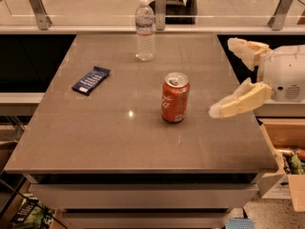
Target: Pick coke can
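The coke can (175,98), red-orange with white script and a silver top, stands upright near the middle of the grey table (119,137). My gripper (224,78) reaches in from the right, over the table's right edge. Its two cream fingers are spread wide apart, one fingertip (217,110) near the can's height and the other (234,44) further back. The gripper is open, empty and a short way right of the can, not touching it.
A clear plastic water bottle (145,30) stands at the table's back. A dark blue flat packet (91,80) lies at the left. A glass railing (157,6) runs behind the table. A cardboard box (288,151) with items sits at the right, below table level.
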Motion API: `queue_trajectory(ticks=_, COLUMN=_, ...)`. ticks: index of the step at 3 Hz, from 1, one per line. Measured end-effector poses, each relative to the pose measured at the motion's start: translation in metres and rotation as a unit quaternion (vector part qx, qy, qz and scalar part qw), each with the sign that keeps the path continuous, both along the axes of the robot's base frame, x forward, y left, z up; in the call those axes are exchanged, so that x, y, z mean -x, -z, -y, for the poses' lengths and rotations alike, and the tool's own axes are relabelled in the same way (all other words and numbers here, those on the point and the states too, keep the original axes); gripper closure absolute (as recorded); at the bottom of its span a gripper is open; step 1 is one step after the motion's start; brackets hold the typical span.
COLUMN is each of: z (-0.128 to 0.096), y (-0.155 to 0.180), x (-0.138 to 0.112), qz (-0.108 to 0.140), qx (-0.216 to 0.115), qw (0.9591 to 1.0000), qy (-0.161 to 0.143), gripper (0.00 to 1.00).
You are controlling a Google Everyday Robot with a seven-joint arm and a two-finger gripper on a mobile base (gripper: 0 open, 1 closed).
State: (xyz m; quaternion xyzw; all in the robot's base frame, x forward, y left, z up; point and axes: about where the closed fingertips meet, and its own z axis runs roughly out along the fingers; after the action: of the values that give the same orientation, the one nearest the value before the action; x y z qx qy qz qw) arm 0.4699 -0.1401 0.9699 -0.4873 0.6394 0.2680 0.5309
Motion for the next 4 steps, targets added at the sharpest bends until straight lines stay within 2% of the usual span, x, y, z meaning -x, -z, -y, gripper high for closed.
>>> queue_trajectory(ticks=2, z=-0.034, y=0.014, x=-0.018, qz=0.005, qx=-0.067, qw=0.9974, qy=-0.029, gripper=0.0)
queue_trajectory(ticks=3, z=-0.047, y=0.024, x=-0.025, qz=0.001, qx=-0.078, qw=0.9965, qy=-0.032, gripper=0.0)
queue_trajectory(ticks=4, z=-0.06, y=0.036, x=-0.032, qz=-0.017, qx=-0.063, qw=0.9975, qy=-0.025, gripper=0.0)
